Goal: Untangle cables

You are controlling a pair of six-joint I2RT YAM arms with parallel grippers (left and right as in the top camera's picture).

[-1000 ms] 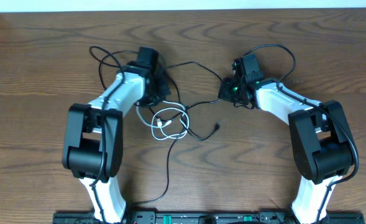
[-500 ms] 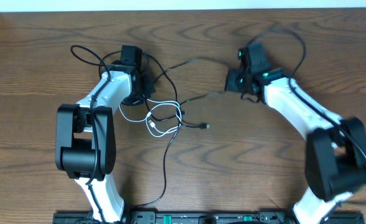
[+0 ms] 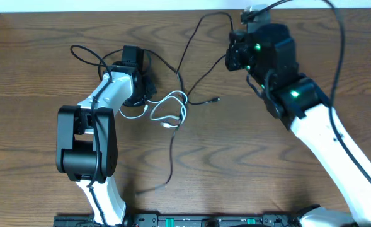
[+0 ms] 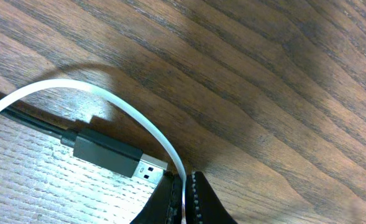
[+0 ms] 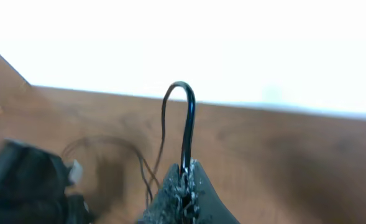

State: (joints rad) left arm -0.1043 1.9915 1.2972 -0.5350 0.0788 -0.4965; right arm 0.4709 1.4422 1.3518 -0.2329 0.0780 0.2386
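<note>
The white cable (image 3: 170, 95) lies in loose loops on the wooden table, just right of my left gripper (image 3: 145, 94). In the left wrist view my left gripper (image 4: 184, 182) is shut on the white cable (image 4: 117, 94), which arcs away to the left. A black USB plug (image 4: 114, 155) lies beside it. My right gripper (image 3: 233, 57) is raised near the far edge and is shut on the black cable (image 3: 172, 146). That cable arches up from the jaws (image 5: 186, 169) as a black cable (image 5: 187, 118) bend, then runs down through the white loops. A small black plug end (image 3: 216, 99) lies free.
The left arm's own thicker black wires (image 3: 87, 55) loop on the table left of its wrist. The far table edge (image 3: 109, 11) runs along the top, with a pale strip beyond. A black base rail (image 3: 204, 221) lines the near edge.
My right arm has risen and moved toward the far edge, drawing the black cable up. The white loops have shifted and tightened. My left gripper moved slightly left, then held still.
</note>
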